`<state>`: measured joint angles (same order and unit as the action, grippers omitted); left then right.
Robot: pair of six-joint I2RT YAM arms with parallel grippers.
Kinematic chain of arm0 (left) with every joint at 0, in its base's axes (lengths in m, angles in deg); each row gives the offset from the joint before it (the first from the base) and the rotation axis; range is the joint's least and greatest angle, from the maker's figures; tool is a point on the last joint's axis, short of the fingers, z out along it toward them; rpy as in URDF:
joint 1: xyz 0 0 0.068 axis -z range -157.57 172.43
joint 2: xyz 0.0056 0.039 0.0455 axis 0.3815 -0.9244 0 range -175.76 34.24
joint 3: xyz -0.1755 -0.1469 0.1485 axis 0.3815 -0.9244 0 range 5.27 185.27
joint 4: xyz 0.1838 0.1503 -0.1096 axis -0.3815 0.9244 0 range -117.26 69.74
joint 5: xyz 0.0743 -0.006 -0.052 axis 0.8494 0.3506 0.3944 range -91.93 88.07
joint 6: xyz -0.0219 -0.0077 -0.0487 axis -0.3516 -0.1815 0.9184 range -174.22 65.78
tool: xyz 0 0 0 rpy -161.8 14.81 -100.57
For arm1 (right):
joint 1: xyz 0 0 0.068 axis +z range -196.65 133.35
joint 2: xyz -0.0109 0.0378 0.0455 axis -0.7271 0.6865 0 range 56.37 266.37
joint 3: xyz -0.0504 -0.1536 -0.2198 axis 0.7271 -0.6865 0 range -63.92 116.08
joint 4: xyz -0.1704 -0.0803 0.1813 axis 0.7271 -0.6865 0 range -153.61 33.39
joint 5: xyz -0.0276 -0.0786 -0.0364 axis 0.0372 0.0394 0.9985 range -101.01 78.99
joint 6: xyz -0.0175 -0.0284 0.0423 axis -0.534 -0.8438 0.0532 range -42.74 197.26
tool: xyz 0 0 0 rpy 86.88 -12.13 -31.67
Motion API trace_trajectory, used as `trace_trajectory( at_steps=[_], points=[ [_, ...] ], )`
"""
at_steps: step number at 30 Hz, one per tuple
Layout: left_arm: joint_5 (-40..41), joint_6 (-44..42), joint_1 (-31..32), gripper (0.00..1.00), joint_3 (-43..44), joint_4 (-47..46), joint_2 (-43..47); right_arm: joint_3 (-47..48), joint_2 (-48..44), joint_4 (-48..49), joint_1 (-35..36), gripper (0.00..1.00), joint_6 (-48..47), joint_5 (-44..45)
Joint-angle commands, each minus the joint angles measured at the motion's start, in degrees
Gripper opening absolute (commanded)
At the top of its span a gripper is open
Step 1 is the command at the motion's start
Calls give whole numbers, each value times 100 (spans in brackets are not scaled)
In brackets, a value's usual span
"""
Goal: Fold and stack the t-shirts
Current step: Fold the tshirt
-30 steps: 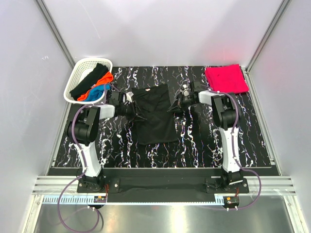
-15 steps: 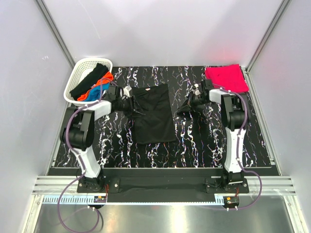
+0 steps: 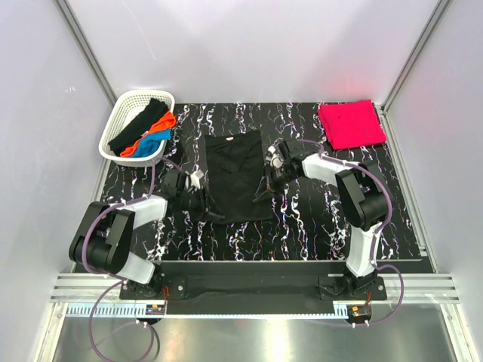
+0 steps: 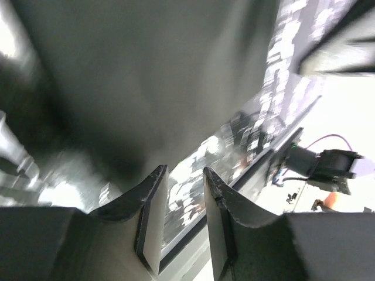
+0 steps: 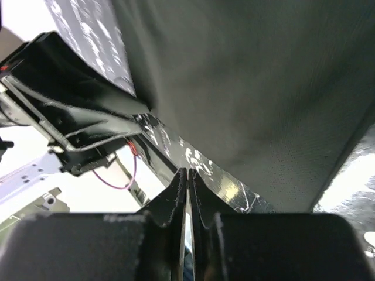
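A large black t-shirt [image 3: 236,177] lies folded into a long rectangle in the middle of the table. My left gripper [image 3: 213,213] is at the shirt's near left corner, low on the table. In the left wrist view it [image 4: 184,172] is open with nothing between the fingers, and the black cloth [image 4: 146,70] lies ahead of it. My right gripper [image 3: 263,188] is at the shirt's right edge. In the right wrist view it [image 5: 187,171] is shut and empty, beside the black cloth [image 5: 263,76]. A pinkish-red t-shirt [image 3: 351,123] lies folded at the back right.
A white lattice basket [image 3: 113,124] stands at the back left and holds black, orange [image 3: 155,124] and blue [image 3: 155,139] shirts. The table top is black with white marbling [image 3: 317,219]. Grey walls close in the left, right and back.
The left gripper has moved from the shirt's far left edge to its near left corner. The right gripper has swung back from the right to the shirt's right edge.
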<state>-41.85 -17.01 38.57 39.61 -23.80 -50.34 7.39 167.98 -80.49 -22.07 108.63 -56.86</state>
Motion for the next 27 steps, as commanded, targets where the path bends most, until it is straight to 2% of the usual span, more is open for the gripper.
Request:
trace_trajectory(
  at_steps=[1, 10, 13, 14, 17, 20, 24, 27],
  points=[
    [169, 102, -32, 34, -331, -645, 143, -309, 53, 383, 47, 9, 149, 164],
    [239, 110, -85, 31, -1034, -1409, -349, -285, 106, 481, 652, 8, 395, 252],
    [213, 234, -94, 31, -1175, -1428, -78, -127, 176, 498, 881, 8, 518, 243],
    [213, 295, -85, 31, -1185, -1384, 263, -74, 203, 516, 934, 8, 545, 225],
    [222, 550, -94, 38, -1132, -1068, 975, 111, 370, 533, 1145, 8, 624, 181],
    [221, 735, -85, 39, -957, -578, 1468, 199, 493, 586, 1216, 8, 686, 137],
    [494, 778, -85, 41, -851, -477, 1637, 287, 624, 586, 1207, 8, 651, 102],
    [450, 919, -85, 40, -842, -1021, 1000, 410, 827, 604, 1207, 7, 642, 41]
  ],
)
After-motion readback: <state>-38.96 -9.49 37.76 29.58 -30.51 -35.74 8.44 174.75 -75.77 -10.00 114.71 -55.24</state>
